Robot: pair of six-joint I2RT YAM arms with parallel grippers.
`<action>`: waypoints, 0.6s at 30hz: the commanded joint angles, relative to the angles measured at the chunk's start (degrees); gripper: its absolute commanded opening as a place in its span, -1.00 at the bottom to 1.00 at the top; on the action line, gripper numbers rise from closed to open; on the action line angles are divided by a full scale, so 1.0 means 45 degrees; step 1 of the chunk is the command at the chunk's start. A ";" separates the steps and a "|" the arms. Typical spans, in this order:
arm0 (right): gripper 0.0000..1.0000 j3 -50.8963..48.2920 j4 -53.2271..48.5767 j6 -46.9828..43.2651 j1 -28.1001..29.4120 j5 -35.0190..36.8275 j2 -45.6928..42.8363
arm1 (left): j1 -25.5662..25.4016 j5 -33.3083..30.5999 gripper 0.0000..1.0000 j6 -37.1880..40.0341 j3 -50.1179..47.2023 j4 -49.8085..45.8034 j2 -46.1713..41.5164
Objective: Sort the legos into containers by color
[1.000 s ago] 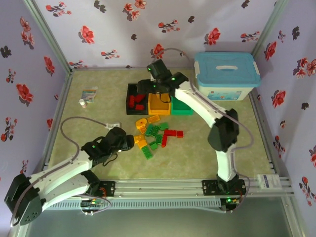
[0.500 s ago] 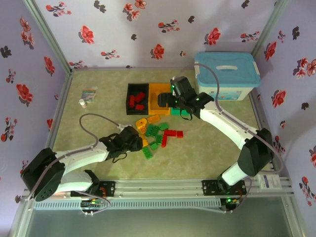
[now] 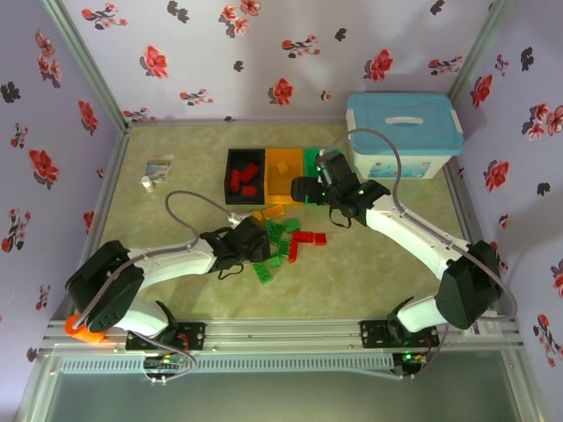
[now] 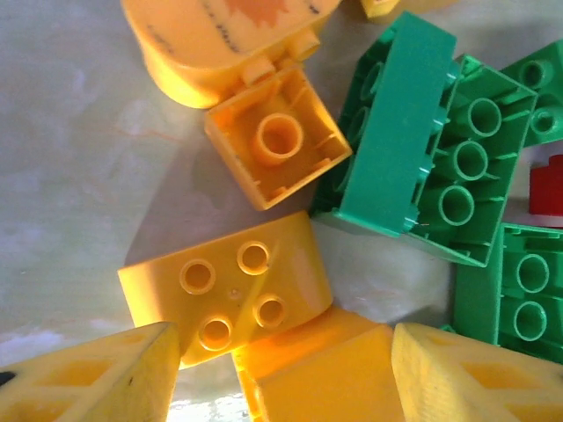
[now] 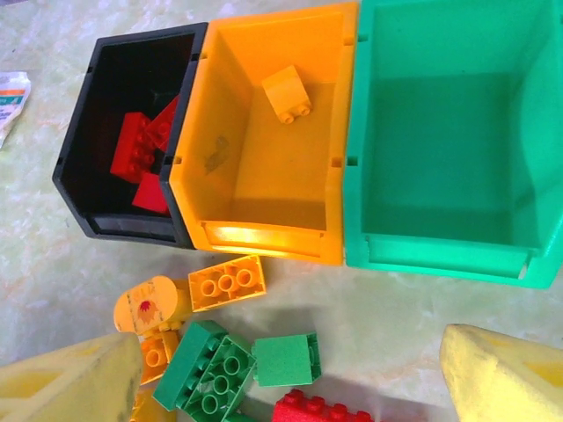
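Orange-yellow plastic lies under the left gripper (image 4: 286, 343). Its fingers (image 4: 97, 378) are parted wide, with an orange-yellow block (image 4: 308, 378) in the gap, clear of the left finger and close to the right one; cannot tell if they touch. Just ahead is a curved orange-yellow brick (image 4: 229, 286), 4 round holes facing up, long axis across the gap and slightly tilted. Beyond it sits a square orange-yellow brick (image 4: 277, 136), hollow underside up. Beside that, a long green brick (image 4: 396, 123) is tipped on its side, long axis pointing away from the fingers, against a second green brick (image 4: 475, 167) lying underside up. From overhead, this gripper is over the near-left edge of the loose lego pile (image 3: 286, 236) on the pale green table (image 3: 369, 264). Right gripper (image 3: 305, 188) hangs at the front of the bins, fingers (image 5: 70, 387) spread wide, holding nothing. The 3 joined bins run left to right: black bin (image 5: 145, 53) with red bricks (image 5: 132, 145), orange bin (image 5: 264, 176) with 1 small orange-yellow brick (image 5: 288, 92) near its back wall, green bin (image 5: 440, 132). In front of the orange bin a 2-by-4 orange-yellow brick (image 5: 227, 281) lies roughly parallel to the bin fronts, with an orange cylinder (image 5: 145, 303) beside it.
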 commanded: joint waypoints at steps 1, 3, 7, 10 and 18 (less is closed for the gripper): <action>0.76 -0.0460 0.0393 0.0334 -0.0207 0.0345 -0.0441 | -0.0307 -0.0412 0.26 -0.0418 0.0390 -0.0929 0.0470; 0.76 -0.0651 0.0459 0.0394 -0.0265 0.0293 -0.0555 | -0.0475 -0.0504 0.24 -0.0590 0.0430 -0.0993 0.0557; 0.76 -0.0936 0.0614 0.0476 -0.0344 0.0220 -0.0676 | -0.0653 -0.0631 0.20 -0.0797 0.0440 -0.1072 0.0751; 0.76 -0.1075 0.0649 0.0525 -0.0383 0.0157 -0.0664 | -0.0694 -0.0645 0.17 -0.0876 0.0463 -0.1249 0.0829; 0.76 -0.1498 0.0815 0.0709 -0.0403 0.0140 -0.0841 | -0.0980 -0.1092 0.21 -0.1275 0.0290 -0.2084 0.0515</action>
